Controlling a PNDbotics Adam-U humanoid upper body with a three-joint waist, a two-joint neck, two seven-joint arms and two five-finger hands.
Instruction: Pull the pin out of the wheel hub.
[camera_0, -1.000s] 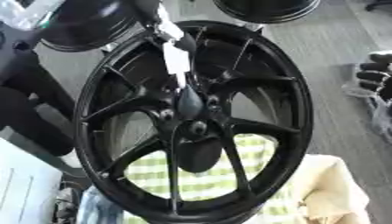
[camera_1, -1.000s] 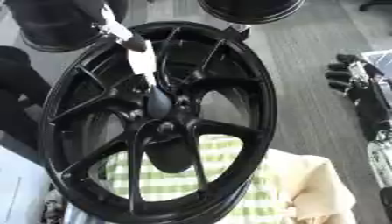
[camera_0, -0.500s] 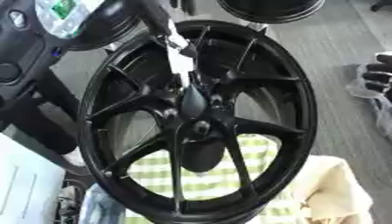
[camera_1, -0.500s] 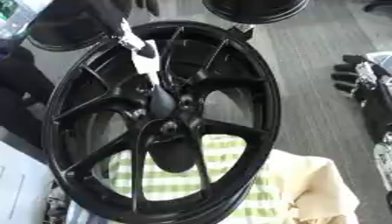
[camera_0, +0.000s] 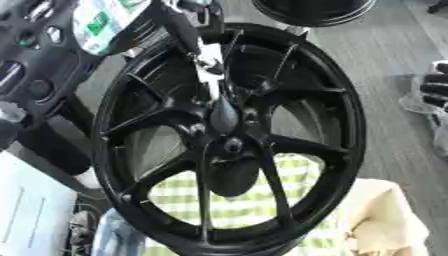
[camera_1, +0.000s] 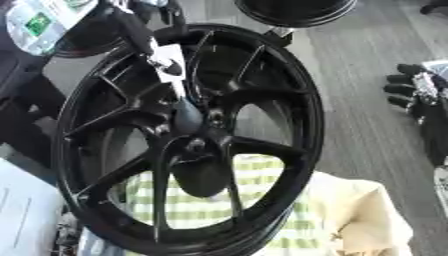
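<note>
Black wheel lying flat, face to the camera, over green-checked cloth and cream fabric, likely for open access to the hub. Left hand reaching down from upper left onto the spokes just above the hub, white-and-silver piece by its fingers, possibly the pin; curl or pinch: cannot tell. Right hand idle at the right edge, fingers relaxed, holding nothing.

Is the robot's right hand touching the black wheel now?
Apart. In the right eye view the right hand hangs at the right edge, with bare grey floor between it and the wheel rim.
</note>
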